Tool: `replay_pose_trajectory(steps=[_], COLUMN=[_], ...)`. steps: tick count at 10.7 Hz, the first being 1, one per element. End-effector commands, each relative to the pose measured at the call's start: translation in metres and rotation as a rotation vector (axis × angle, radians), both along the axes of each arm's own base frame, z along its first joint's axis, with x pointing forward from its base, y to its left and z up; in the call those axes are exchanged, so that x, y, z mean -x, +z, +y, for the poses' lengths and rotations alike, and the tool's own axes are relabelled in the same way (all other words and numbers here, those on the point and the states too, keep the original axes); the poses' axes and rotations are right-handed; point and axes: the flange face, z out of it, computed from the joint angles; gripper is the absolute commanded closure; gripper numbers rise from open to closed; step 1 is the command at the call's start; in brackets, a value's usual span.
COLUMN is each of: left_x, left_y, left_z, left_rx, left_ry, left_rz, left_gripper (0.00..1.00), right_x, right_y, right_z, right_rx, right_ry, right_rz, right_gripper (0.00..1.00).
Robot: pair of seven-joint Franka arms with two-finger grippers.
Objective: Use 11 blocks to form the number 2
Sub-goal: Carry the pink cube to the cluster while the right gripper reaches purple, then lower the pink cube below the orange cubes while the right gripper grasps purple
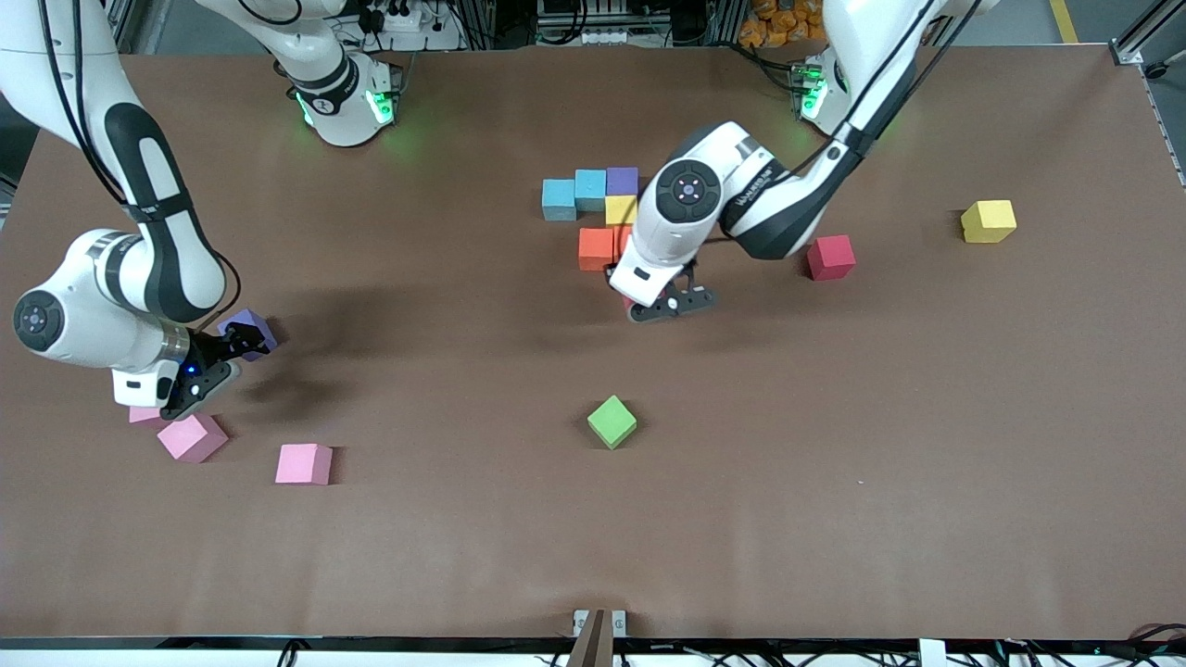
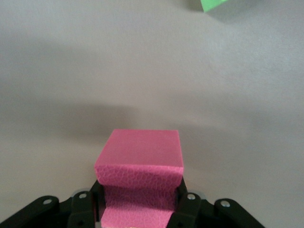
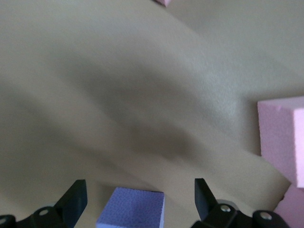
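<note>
From the front we see broad bare table [image 1: 834, 519] around the lone green block [image 1: 612, 421]. The left gripper [image 1: 669, 301] is raised just beside the orange block [image 1: 596, 247] of the coloured cluster. The right gripper [image 1: 222, 357] hovers by a purple block [image 1: 248, 328], pink blocks [image 1: 303, 463] close by.

In the left wrist view, we catch the fingers [image 2: 188, 204] clamped on a hot-pink block [image 2: 140, 166].

In the right wrist view, the prongs [image 3: 76, 197] stand wide, released, a purple cube [image 3: 133, 209] between them.
</note>
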Motion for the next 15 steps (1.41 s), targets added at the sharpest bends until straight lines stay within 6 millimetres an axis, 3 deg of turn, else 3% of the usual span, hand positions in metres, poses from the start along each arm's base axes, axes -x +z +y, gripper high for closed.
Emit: replay_pose_trajectory(steps=[1,5,8,10,12,15], left_x=[0.022,0.06,0.075,0.091,0.086,0.099], left_y=[-0.009,-0.019,-0.031,-0.044,-0.06,-0.076], left_z=[-0.041,-0.096,-0.113,-0.124,-0.125,-0.131], left_rx=[-0.022,-0.028,-0.032,-0.056,-0.059,-0.073], left_ry=[0.229,0.723,0.917,1.016,1.18,1.23], left_rz=[0.081,0.131,0.16,0.175,0.181,0.17], left_gripper=[0.98,0.97,0.97,0.97,0.98,0.98], right_x=[0.031,0.058,0.061,0.073,0.088,0.106], right_y=[-0.005,-0.016,-0.008,-0.012,-0.02,-0.018], right_z=[-0.014,-0.029,-0.026,-0.025,-0.029,-0.029], right_rx=[0.011,-0.014,-0.014,-0.019,-0.023,-0.037], right_ry=[-0.048,-0.129,-0.199,-0.223,-0.238,-0.203], right_rz=[-0.015,0.021,0.028,0.04,0.065,0.081], right_gripper=[0.0,0.0,0.0,0.0,0.0,0.0])
